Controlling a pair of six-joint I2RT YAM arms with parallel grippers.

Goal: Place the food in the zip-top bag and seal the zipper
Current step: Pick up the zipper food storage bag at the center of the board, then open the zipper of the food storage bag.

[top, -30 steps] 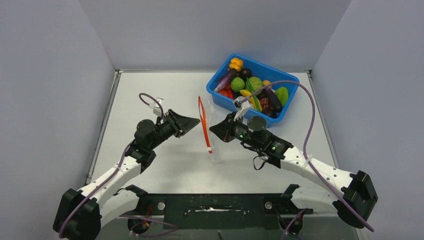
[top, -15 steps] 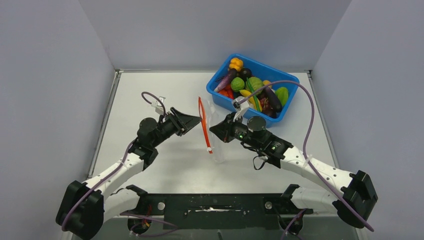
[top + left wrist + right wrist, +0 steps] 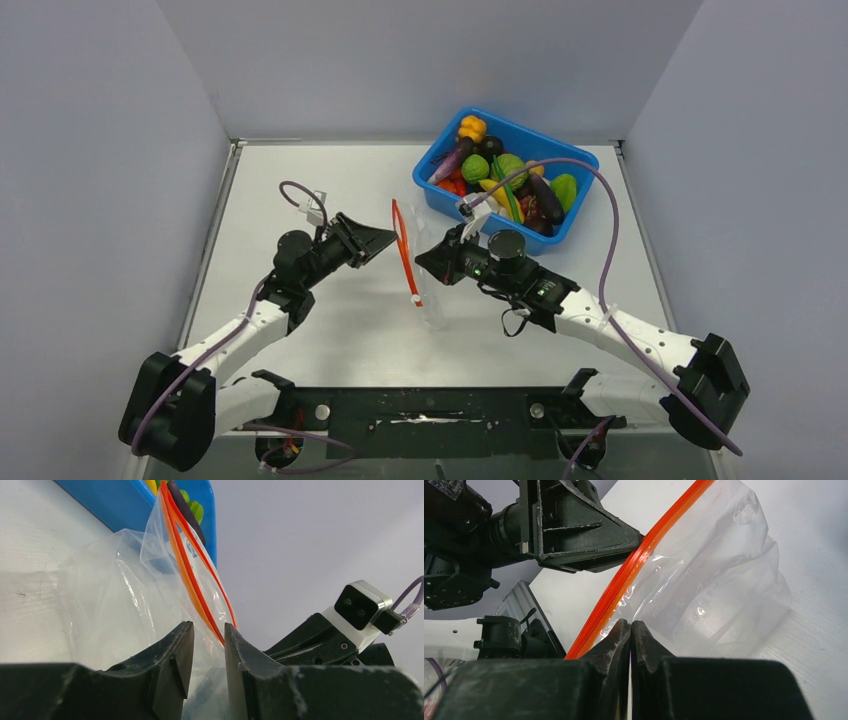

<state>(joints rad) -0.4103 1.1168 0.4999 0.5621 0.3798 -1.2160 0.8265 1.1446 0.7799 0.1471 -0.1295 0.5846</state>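
Note:
The clear zip-top bag (image 3: 428, 295) stands on edge at the table's middle, its red-orange zipper (image 3: 404, 250) on top. My right gripper (image 3: 424, 262) is shut on the bag's rim just beside the zipper (image 3: 634, 570), as the right wrist view (image 3: 630, 625) shows. My left gripper (image 3: 388, 240) is open at the zipper's other side. In the left wrist view its jaws (image 3: 205, 630) stand a little apart, with bag plastic (image 3: 115, 595) and the zipper (image 3: 192, 575) just ahead. The food (image 3: 510, 180) lies in the blue bin.
The blue bin (image 3: 530, 130) stands at the back right, just behind the bag, and also shows in the left wrist view (image 3: 115, 500). Grey walls close in the table on three sides. Purple cables arch over both arms.
My left gripper is still at the bag's zipper. My right gripper has shifted slightly left with the bag still held.

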